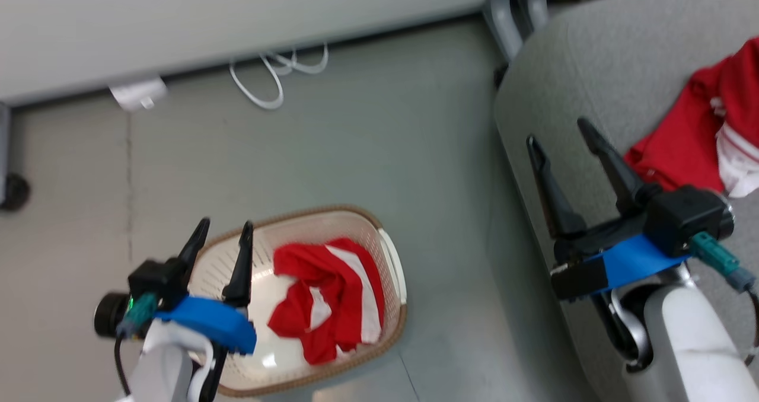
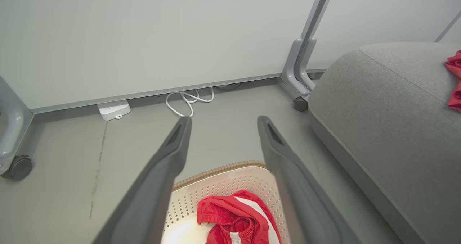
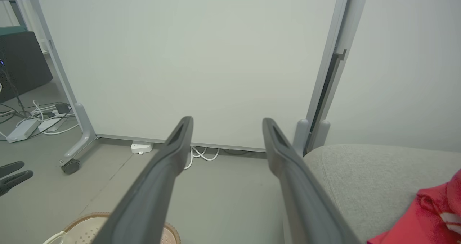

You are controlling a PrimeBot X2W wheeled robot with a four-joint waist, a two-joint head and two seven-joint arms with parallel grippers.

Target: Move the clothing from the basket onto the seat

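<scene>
Down on the floor (image 1: 356, 141), at about 7 o'clock in the head view, sits the basket (image 1: 396, 271). One red cloth (image 1: 332, 301) with white stripes lies bunched up inside it on the 3 o'clock side. The 9 o'clock side shows bare white bottom. The left hand (image 1: 226, 224) hangs over that bare side, at about 8 o'clock, with its two fingers spread wide and nothing between them. I think it is placed there so it can dip in and pinch the cloth. Its fingers point out past the far rim, though, not down at the cloth. In the left wrist view the cloth sits low between the fingers, near 6 o'clock. Over at 3 o'clock is the big grey seat (image 1: 605, 64). A second red cloth (image 1: 688, 135) lies crumpled on it near 2 o'clock, so I think half the job is done. The right hand (image 1: 556, 130) hovers above the seat's edge, near that cloth but not touching it, fingers wide apart and empty. My guess is that it is held up and open so it will not drag the cloth off the seat. For the next move the left hand would need to tip down and close on a thick fold. The cloth is soft, so a thin pinch could slip, and a loose end could catch on the rim. A white cable (image 1: 267, 82) lies by the wall (image 1: 237, 10) at 12 o'clock, well apart from everything.
</scene>
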